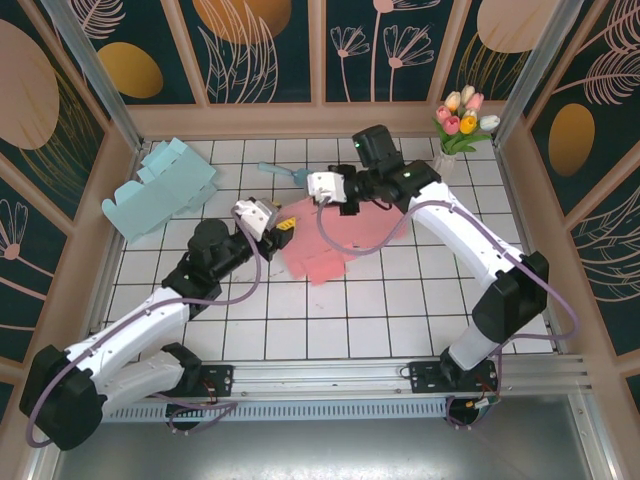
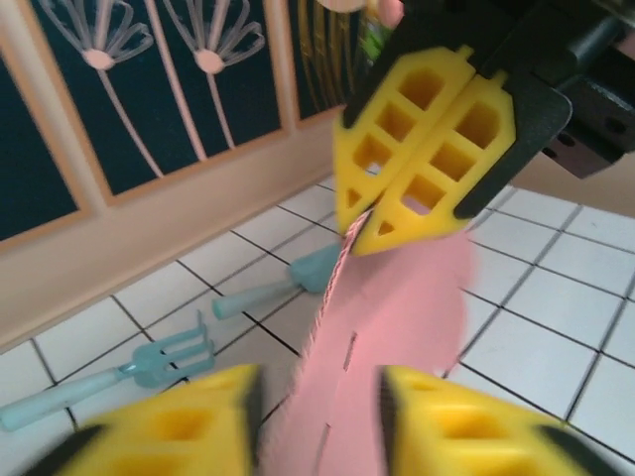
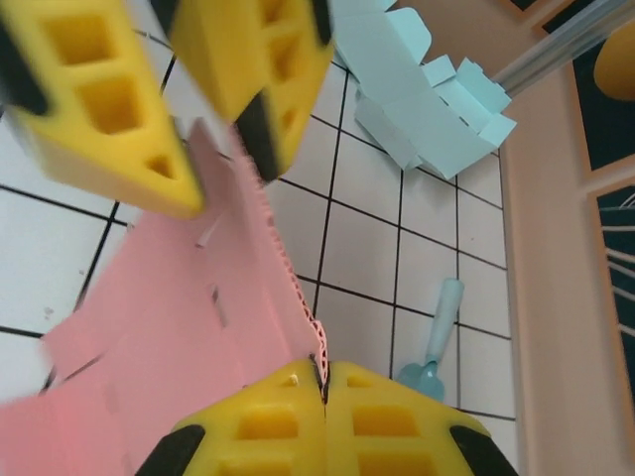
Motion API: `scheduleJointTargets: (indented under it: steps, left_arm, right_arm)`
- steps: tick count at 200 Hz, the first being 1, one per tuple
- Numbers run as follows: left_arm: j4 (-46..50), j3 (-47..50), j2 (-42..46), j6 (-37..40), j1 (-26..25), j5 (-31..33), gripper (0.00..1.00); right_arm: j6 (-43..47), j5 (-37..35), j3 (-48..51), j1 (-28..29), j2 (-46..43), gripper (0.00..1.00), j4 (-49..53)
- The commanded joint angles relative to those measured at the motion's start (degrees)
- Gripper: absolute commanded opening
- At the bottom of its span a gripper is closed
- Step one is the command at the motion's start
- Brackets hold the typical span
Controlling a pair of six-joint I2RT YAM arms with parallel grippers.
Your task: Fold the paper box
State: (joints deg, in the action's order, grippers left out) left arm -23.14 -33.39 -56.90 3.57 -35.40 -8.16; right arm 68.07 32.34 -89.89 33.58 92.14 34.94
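Note:
The pink paper box [image 1: 335,250] hangs above the white tiled table. My right gripper [image 3: 322,382] is shut on the corrugated edge of the box [image 3: 288,288]. In the left wrist view, its yellow fingers [image 2: 437,139] pinch the top of the pink sheet [image 2: 397,317]. My left gripper [image 2: 317,416] is open, one finger on each side of the upright sheet. It also appears in the right wrist view [image 3: 218,164]. From above, the left gripper [image 1: 285,228] and right gripper [image 1: 322,203] meet at the box's left end.
A flat teal box blank [image 1: 160,190] lies at the back left, also in the right wrist view [image 3: 427,99]. A teal scoop [image 1: 285,175] and a teal toy fork [image 2: 129,372] lie behind the pink box. A tulip vase [image 1: 462,125] stands back right. Walls enclose the table.

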Motion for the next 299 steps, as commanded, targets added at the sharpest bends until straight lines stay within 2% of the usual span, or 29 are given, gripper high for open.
scheduleJointTargets:
  steps: [1,18,35,50,71,94,109,140,166,209,231,266,284,299]
  left_arm:
    - [-8.76,6.42,5.64,-5.32,-0.35,7.29,0.67]
    - [-14.90,12.64,8.47,-8.83,-0.34,10.02,0.72]
    - [-18.04,15.71,7.77,-10.03,-0.29,11.31,0.76]
    - [-17.48,14.76,5.07,-9.30,-0.14,10.57,0.77]
    - [-16.02,11.64,0.74,-7.14,-0.05,6.10,0.77]
    - [-16.53,9.57,-1.68,-3.86,-0.03,6.81,0.77]
    - [-15.73,8.12,-1.89,-2.06,-0.02,4.51,0.77]
    - [-14.12,6.10,-2.60,-0.32,0.06,-6.81,0.76]
    - [-13.44,5.14,-5.54,0.64,-0.01,-12.33,0.74]
    - [-13.65,3.83,-7.90,-0.68,0.06,-13.67,0.74]
    - [-15.26,5.81,-4.97,-2.24,0.00,-12.39,0.74]
    - [-20.14,12.78,2.46,-5.46,0.00,-6.05,0.74]
    - [-23.71,16.45,4.53,-6.51,0.06,-5.55,0.75]
    - [-22.63,15.63,3.55,-7.45,0.06,-6.29,0.75]
  right_arm:
    - [-10.51,6.20,0.85,-7.10,-4.47,0.00,-5.58]
    - [-15.70,10.11,8.52,-11.09,-10.55,0.00,-14.71]
    - [-19.40,14.89,13.65,-13.84,-15.23,0.00,-19.67]
    - [-18.99,21.60,15.14,-16.66,-17.17,0.00,-18.20]
    - [-15.79,28.54,14.96,-19.99,-17.44,0.00,-12.82]
    - [-10.47,34.69,13.38,-22.20,-17.34,0.00,-5.43]
    - [-9.30,35.40,13.09,-22.55,-17.67,0.00,-4.05]
    - [-9.01,37.10,12.99,-22.86,-17.96,0.00,-3.78]
    - [-8.72,38.23,12.77,-22.97,-17.44,0.00,-3.24]
    - [-8.31,36.66,13.85,-22.95,-17.21,0.00,-3.19]
    - [-8.46,34.79,14.48,-23.08,-17.30,0.00,-3.83]
    - [-13.34,35.24,15.98,-24.97,-18.14,0.00,-9.87]
    - [-14.46,36.31,17.38,-25.30,-19.05,0.00,-11.71]
    - [-14.01,37.20,18.06,-25.32,-19.27,0.00,-11.58]
